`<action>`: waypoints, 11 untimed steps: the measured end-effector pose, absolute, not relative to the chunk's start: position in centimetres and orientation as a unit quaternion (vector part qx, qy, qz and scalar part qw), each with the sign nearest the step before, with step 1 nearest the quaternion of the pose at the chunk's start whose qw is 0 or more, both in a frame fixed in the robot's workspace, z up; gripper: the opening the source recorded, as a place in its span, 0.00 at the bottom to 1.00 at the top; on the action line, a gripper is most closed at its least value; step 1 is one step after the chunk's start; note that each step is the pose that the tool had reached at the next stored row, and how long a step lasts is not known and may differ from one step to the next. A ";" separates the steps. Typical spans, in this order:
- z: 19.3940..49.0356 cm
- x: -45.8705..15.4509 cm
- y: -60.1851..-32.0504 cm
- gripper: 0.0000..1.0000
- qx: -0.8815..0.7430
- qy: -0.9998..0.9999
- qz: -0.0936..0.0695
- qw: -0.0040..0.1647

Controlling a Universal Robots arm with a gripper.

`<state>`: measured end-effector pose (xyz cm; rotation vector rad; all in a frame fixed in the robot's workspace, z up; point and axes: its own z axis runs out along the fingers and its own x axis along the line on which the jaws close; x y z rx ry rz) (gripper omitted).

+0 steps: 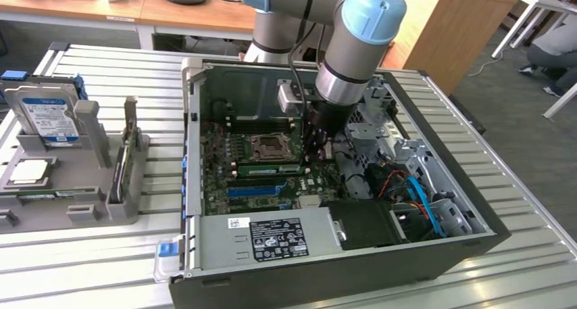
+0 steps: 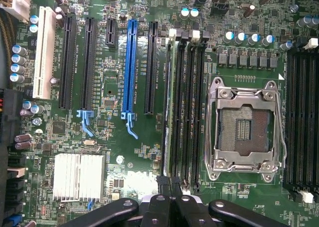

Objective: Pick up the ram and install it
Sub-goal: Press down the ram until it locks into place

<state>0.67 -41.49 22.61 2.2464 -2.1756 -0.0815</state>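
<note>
The ram (image 2: 172, 102) is a thin green stick seen edge-on. It sits in the memory slot farthest from the empty processor socket (image 2: 244, 130). In the exterior view the ram (image 1: 267, 168) shows as a green strip just in front of that socket (image 1: 269, 147). My gripper (image 2: 170, 183) is shut, its black fingertips pressed together right over one end of the stick. I cannot tell whether they touch it. The gripper (image 1: 315, 147) hangs low inside the open computer case (image 1: 194, 187), above the motherboard.
A grey holder (image 1: 81, 211) at the exterior view's left carries a hard drive (image 1: 50, 120), a square processor chip (image 1: 27, 172) and an upright thin card (image 1: 121, 167). Inside the case are cables (image 1: 419, 194), a drive cage (image 1: 396, 147) and the power supply (image 1: 270, 238).
</note>
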 end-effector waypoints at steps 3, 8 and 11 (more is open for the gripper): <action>22.6 0.7 -41.5 0.11 0.718 -0.695 -0.026 0.007; 22.5 0.7 -41.5 0.11 0.718 -0.695 -0.026 0.007; 22.5 0.7 -41.5 0.11 0.718 -0.695 -0.026 0.007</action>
